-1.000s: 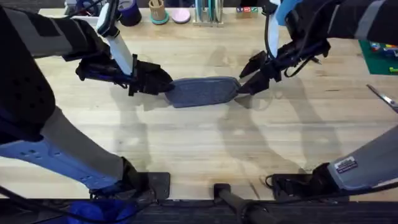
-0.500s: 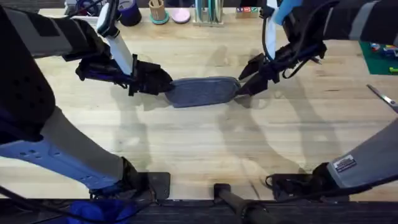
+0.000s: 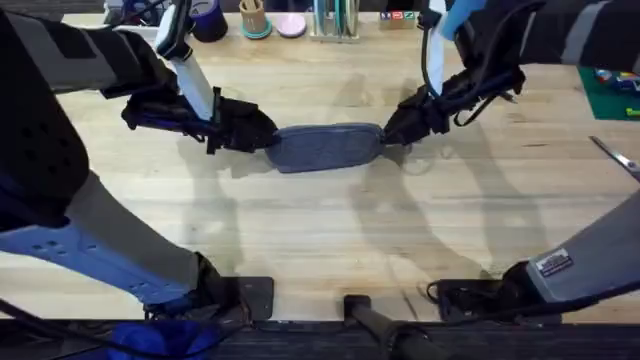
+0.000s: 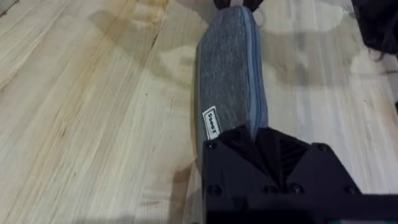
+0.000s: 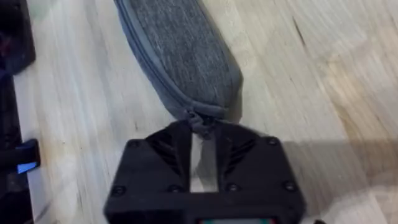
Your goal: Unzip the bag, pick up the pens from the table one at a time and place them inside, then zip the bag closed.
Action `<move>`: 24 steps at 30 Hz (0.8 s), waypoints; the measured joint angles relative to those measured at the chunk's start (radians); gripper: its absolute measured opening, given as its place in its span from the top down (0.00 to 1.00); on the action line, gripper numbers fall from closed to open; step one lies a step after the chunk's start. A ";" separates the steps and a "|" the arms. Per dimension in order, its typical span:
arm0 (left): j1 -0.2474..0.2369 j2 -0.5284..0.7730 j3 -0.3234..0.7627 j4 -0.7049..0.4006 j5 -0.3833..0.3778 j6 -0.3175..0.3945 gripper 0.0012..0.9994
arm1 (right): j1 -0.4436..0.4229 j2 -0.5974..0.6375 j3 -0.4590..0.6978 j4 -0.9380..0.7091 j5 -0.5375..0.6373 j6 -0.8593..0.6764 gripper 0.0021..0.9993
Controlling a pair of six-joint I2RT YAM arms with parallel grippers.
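Since the earlier frame, right gripper (image 3: 396, 133) has closed in on the bag (image 3: 326, 146), its fingers now pinching the zipper pull (image 5: 199, 122); left gripper (image 3: 262, 137) clamps the opposite end; bag lies mid-table (image 3: 320, 240); its white label (image 4: 212, 121) is unreadable.

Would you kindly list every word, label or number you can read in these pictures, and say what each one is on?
White tag on the bag, near the left gripper: small dark lettering, too blurred to read.
White sticker on the right arm's grey link in the overhead view: dark print, too small to read.
Coloured box at the table's far edge: markings too small to read.
Nothing else carries legible text.
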 joint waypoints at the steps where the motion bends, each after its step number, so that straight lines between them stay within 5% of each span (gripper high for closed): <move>1: 0.000 0.000 0.000 0.000 0.000 0.000 0.96 | 0.000 0.000 0.000 -0.001 -0.001 0.000 0.77; 5: 0.000 0.000 0.000 0.003 0.001 0.000 0.96 | 0.003 0.000 0.000 -0.007 -0.008 0.003 0.96; 24: 0.000 0.000 0.000 0.003 0.001 0.000 0.96 | 0.003 0.000 0.000 -0.013 -0.008 0.003 0.97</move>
